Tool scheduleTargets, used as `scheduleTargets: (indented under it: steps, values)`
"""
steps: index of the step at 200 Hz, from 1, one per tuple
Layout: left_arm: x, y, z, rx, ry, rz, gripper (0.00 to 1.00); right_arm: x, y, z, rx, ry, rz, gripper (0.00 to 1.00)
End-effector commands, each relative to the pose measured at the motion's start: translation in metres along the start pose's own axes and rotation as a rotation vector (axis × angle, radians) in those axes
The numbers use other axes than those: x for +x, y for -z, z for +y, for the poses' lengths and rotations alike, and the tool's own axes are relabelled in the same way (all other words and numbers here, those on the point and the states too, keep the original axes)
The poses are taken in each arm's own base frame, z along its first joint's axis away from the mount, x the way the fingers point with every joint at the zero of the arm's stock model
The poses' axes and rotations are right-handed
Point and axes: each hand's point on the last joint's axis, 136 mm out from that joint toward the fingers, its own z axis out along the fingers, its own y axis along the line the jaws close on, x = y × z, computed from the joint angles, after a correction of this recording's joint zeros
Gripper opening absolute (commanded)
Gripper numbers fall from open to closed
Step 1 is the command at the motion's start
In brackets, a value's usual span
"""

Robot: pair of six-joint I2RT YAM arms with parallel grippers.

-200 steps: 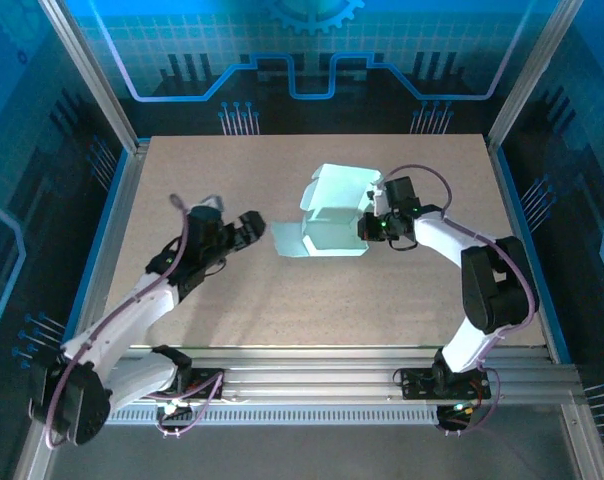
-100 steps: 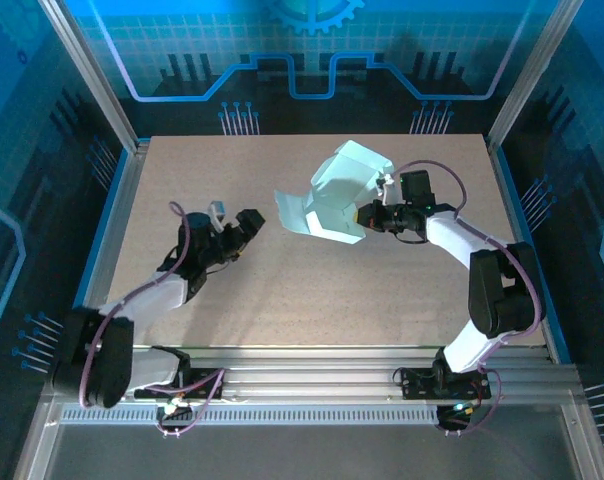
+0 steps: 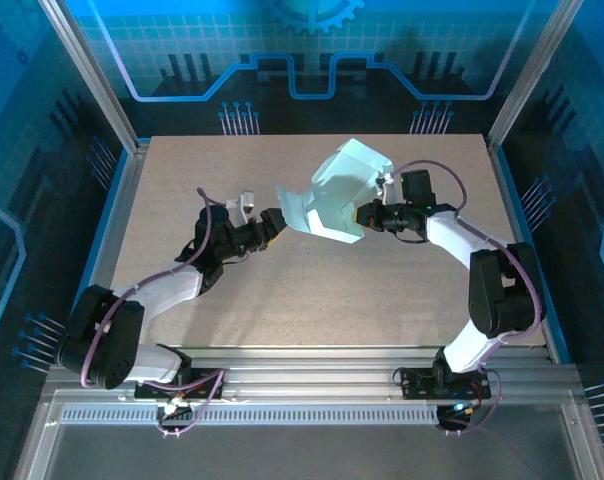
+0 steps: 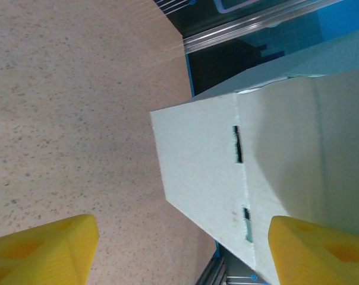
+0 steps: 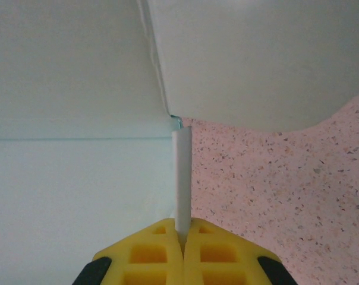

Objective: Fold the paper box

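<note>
Over the table (image 3: 182, 180), one paper box (image 3: 340, 192).

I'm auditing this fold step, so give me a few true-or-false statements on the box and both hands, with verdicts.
1. The right hand pinches a thin edge of the box. True.
2. The left hand is shut. False: it is open, its fingers apart and facing the box.
3. The box is a flat sheet. False: its panels are folded up at angles.
4. The box sits between the two hands. True.
</note>
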Motion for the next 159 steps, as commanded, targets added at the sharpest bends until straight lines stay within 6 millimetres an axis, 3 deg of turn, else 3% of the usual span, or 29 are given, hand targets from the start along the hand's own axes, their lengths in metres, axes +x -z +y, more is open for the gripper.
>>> scheduleTargets:
  steps: [1, 33, 90, 135, 159]
  values:
    - [0.003, -0.007, -0.025, 0.070, -0.040, 0.041, 0.76, 0.004, 0.003, 0.001, 0.018, 0.034, 0.011, 0.00]
    - [0.007, -0.011, -0.027, 0.056, -0.035, 0.064, 0.75, 0.009, 0.001, -0.002, 0.068, 0.059, 0.026, 0.00]
    - [0.016, -0.017, -0.009, -0.039, -0.011, 0.101, 0.64, 0.011, 0.001, -0.006, 0.189, 0.135, 0.029, 0.00]
    - [0.022, -0.021, 0.004, -0.109, 0.022, 0.137, 0.48, 0.013, 0.006, -0.010, 0.295, 0.201, 0.034, 0.00]
    - [0.025, -0.027, 0.011, -0.125, 0.045, 0.157, 0.47, 0.014, 0.007, -0.012, 0.339, 0.221, 0.037, 0.00]
